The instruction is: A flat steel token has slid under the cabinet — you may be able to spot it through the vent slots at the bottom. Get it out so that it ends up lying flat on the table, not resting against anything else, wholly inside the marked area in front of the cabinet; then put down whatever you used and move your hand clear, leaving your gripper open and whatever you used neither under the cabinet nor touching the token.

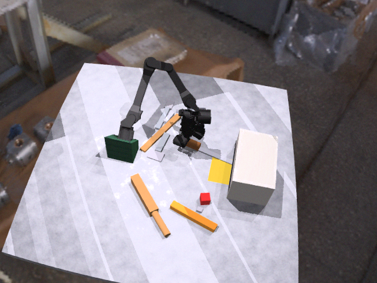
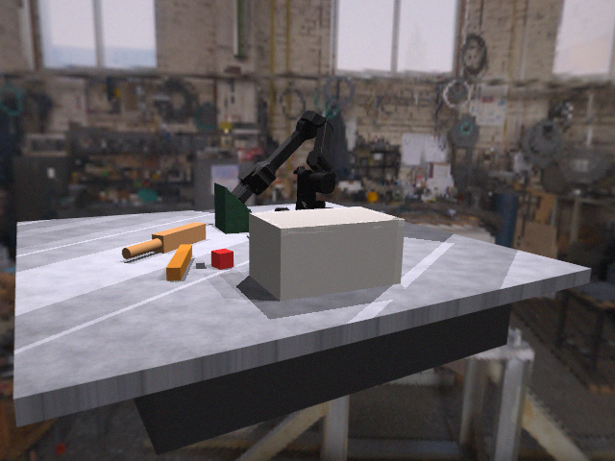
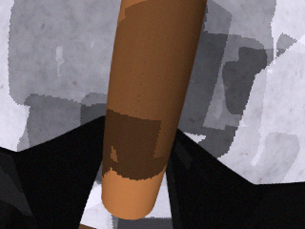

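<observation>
The cream cabinet [image 1: 255,158] [image 2: 342,253] stands at the right of the table in the top view. The yellow marked area [image 1: 219,172] lies at its front. The steel token is not visible in any view. My gripper [image 1: 190,139] [image 3: 137,129] is shut on the round orange-brown handle [image 1: 194,144] [image 3: 148,81] of a tool, low over the table. The tool's thin grey rod [image 1: 212,154] runs from the handle past the far edge of the yellow area to the cabinet's front. Its far end is hidden, and I cannot tell how far under the cabinet it reaches.
A red cube [image 1: 205,198] [image 2: 222,258], a small grey block [image 1: 199,209] [image 2: 200,265], an orange bar [image 1: 194,216] [image 2: 180,262] and a wooden paddle [image 1: 144,194] [image 2: 181,236] lie nearer the top camera. An orange stick [image 1: 161,132] and grey pieces [image 1: 162,142] lie between gripper and green base [image 1: 121,149].
</observation>
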`<state>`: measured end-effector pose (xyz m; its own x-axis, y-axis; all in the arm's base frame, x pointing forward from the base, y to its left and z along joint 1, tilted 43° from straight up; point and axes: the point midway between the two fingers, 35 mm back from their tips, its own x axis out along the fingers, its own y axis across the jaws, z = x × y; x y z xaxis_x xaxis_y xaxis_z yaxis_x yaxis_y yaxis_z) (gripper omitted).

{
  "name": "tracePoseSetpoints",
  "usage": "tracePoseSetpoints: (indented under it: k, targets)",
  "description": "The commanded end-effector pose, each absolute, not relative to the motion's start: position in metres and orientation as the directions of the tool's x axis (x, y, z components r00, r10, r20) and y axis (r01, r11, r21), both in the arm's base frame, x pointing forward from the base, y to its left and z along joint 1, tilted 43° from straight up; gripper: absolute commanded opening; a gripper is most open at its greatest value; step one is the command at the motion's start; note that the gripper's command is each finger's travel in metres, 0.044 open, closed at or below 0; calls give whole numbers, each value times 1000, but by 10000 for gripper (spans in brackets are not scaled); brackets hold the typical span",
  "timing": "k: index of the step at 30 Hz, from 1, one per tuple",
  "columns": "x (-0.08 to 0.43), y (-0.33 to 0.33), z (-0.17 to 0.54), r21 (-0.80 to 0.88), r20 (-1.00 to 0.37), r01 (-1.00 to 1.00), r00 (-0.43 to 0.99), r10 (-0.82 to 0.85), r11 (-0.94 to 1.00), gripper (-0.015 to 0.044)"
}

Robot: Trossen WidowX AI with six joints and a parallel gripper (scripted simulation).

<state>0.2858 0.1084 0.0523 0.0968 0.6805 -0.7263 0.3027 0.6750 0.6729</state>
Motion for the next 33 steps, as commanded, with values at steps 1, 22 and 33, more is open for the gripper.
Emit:
tracePoseSetpoints:
  k: [1,22,33]
  targets:
    - [292,107,52,676,-724,298,97,683,674,0]
    - [317,100,49,676,-724,297,98,683,675,0]
    - [329,97,48,676,-724,296,98,682,675,0]
